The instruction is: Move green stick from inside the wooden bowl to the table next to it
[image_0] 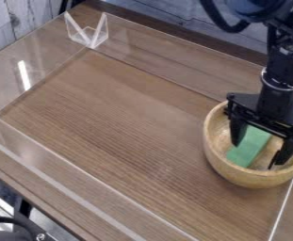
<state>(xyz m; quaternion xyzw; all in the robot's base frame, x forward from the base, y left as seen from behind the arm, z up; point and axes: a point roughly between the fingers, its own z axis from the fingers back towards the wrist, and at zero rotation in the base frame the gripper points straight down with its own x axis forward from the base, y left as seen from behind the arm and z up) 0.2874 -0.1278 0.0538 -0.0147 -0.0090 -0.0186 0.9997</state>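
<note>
Gripper (262, 141), black and jointed, hangs from the arm (282, 85) at the right side of the view, its two fingers parted wide and holding nothing. It reaches down over a round, light wooden bowl (228, 177) with a thick rim. Between and just below the fingers, inside the bowl, lies the green stick (248, 148), a flat, plain block slanting along the bowl's left part. One finger is on the stick's left side in this view, the other well over toward the bowl's right side. The spread makes sense as room for the block to come between them; a narrower opening would risk landing on top of it. Whether either finger touches the stick or the bowl cannot be told from this angle. Beneath the bowl, and stretching far to the left of the gripper, is the brown wood-grain table (98, 118), where the stick is meant to end up. The likely step in hand is lining up for the grasp, with the move out of the bowl still to do. The fingers probably need to settle lower and close across the stick's narrow width, since the curved wall leaves little room beside it and could catch a fingertip.
</note>
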